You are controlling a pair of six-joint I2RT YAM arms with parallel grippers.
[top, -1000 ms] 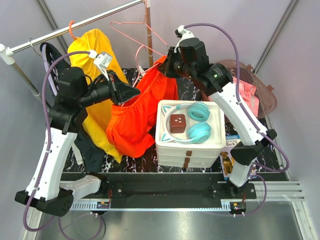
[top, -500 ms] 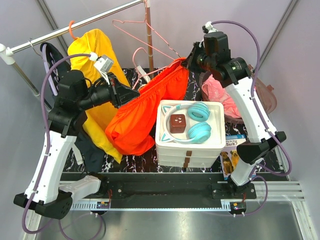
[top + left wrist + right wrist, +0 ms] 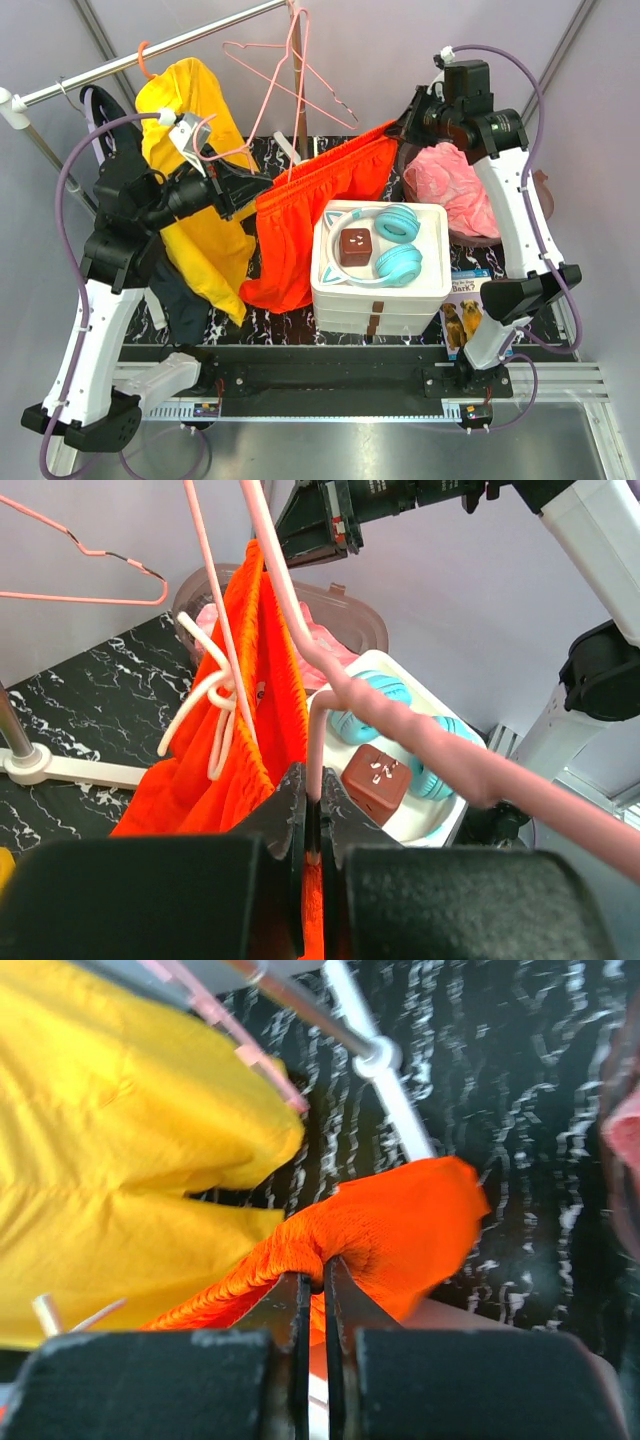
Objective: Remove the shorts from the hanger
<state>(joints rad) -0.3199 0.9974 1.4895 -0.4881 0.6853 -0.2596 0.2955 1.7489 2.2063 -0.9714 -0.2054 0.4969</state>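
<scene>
Black marbled surface (image 3: 335,322) fills the middle of the overhead view, with grey walls around it and a clothes rail (image 3: 150,55) crossing the upper left. I see the orange shorts (image 3: 300,220) stretched between my two arms. Their gathered waistband runs from centre-left up to the upper right, and the rest of the cloth hangs down just left of the white box (image 3: 375,290).

My right claw (image 3: 405,125) sits at the upper right end of that waistband. On its wrist camera the fingers (image 3: 285,1305) are pressed together with a bunch of orange fabric pinched between their tips. The corner of the shorts sticks out past them toward the right of the frame.

My left claw (image 3: 245,190) is at the other end, at centre-left of the overhead view. On its wrist camera the jaws are closed tight at bottom centre, and a thin upright leg of the pink hanger (image 3: 400,720) runs down between their tips. The shorts hang right beside it, to the left and above. Their white drawstring (image 3: 200,710) is looped against the waistband, and two pink hanger rods lie along the fabric.

A yellow garment (image 3: 200,200) hangs behind the left arm. Teal headphones (image 3: 395,245) and a brown cube (image 3: 355,245) lie on top of the white box, and a pink cloth (image 3: 450,190) sits at the right.
</scene>
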